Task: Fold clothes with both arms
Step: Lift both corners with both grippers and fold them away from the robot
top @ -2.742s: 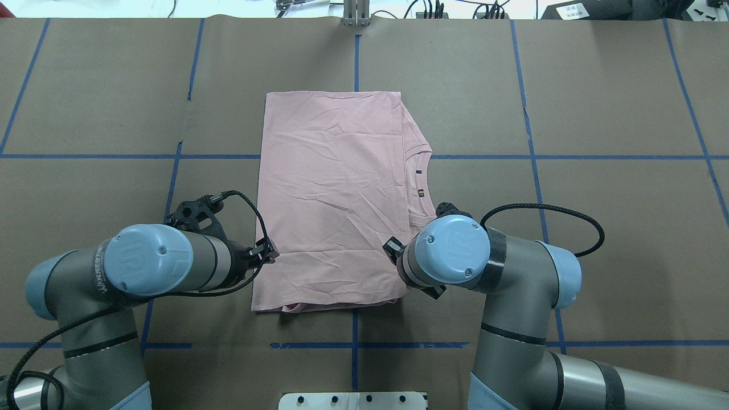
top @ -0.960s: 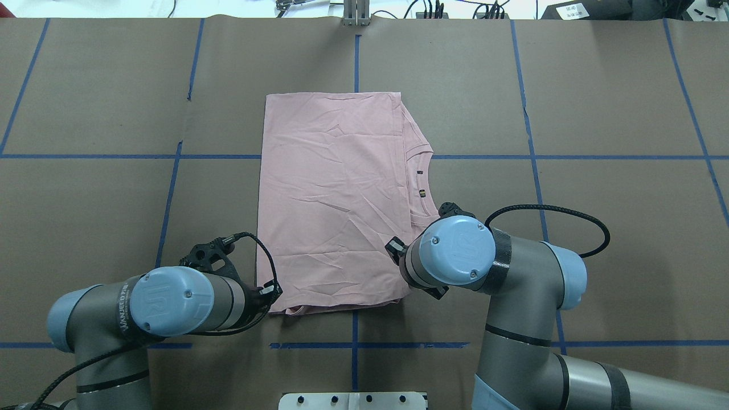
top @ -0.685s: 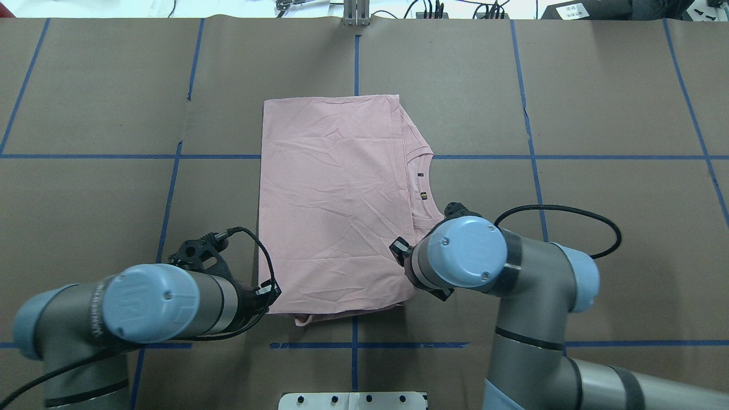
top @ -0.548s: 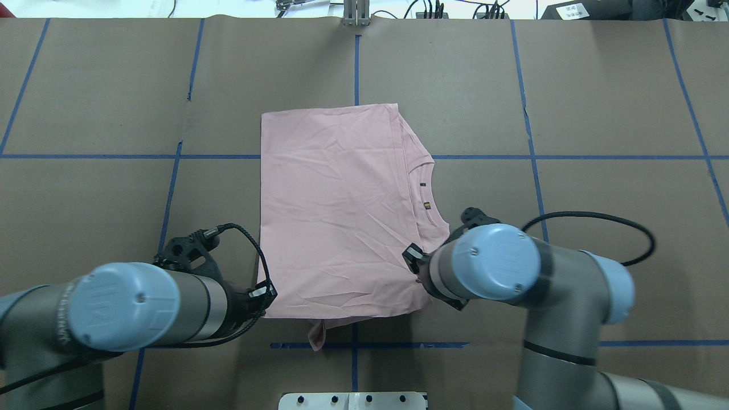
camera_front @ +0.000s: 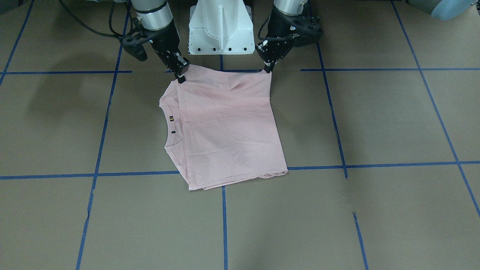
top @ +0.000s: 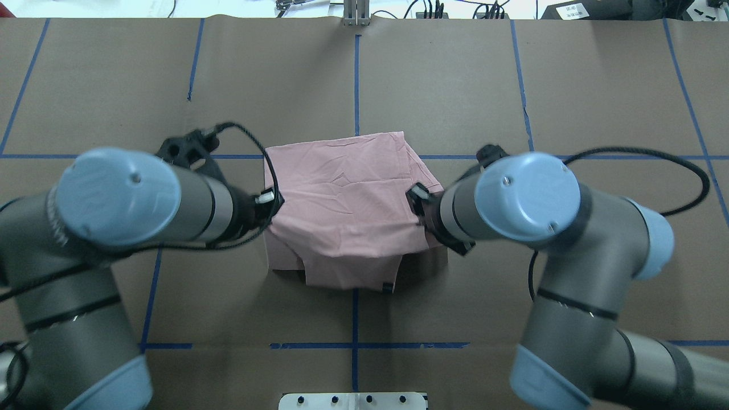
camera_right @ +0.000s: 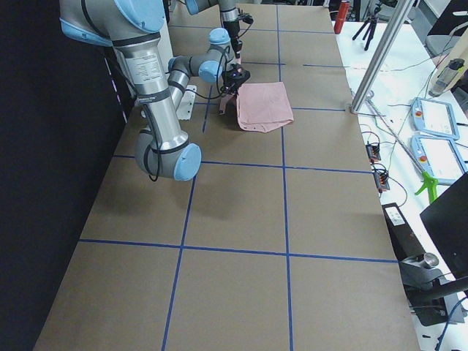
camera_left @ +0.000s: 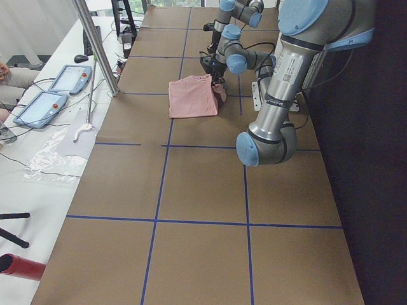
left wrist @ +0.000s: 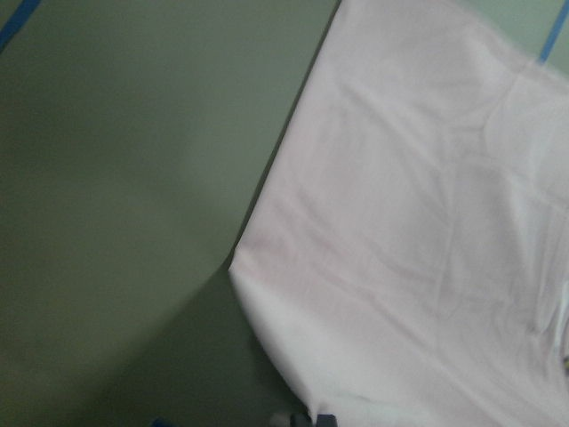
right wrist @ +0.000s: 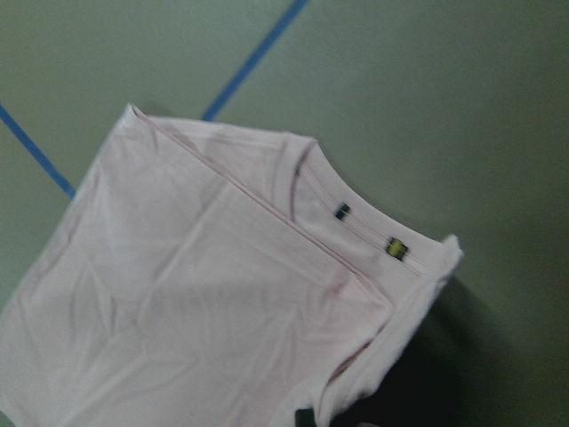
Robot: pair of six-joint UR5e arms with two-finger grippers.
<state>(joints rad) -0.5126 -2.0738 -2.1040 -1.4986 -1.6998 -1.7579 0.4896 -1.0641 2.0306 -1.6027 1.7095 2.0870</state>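
The left gripper (top: 272, 200) is clamping its jaws on one near corner of the pale pink T-shirt (top: 342, 210). Half a second ago it was sitting low beside the cloth, close to the robot. Now it is standing higher and farther out over the table (top: 455, 85), with the cloth stretching away from its jaws toward the other gripper. In the left wrist view the fabric (left wrist: 418, 267) is falling away from just under the jaws, off the table, with a shadow beneath it.

Between the two pairs of jaws, the near edge of the T-shirt is no longer lying flat. It is hanging in the air as a raised span, and below it a sleeve (top: 347, 273) is drooping, showing a small dark tag (top: 387, 287). Earlier that edge was resting just short of the blue tape line (top: 370, 345); now it is hanging well back from that line. The far part of the T-shirt (camera_front: 225, 150) is lying on the table, away from both pairs of jaws.

The right gripper (top: 420, 199) is pinching the other near corner, on the collar side, and it too is standing higher and farther out than before. In the right wrist view the collar (right wrist: 356, 222), with its yellow-and-dark label (right wrist: 397, 249), is stretching out from just ahead of the jaws.
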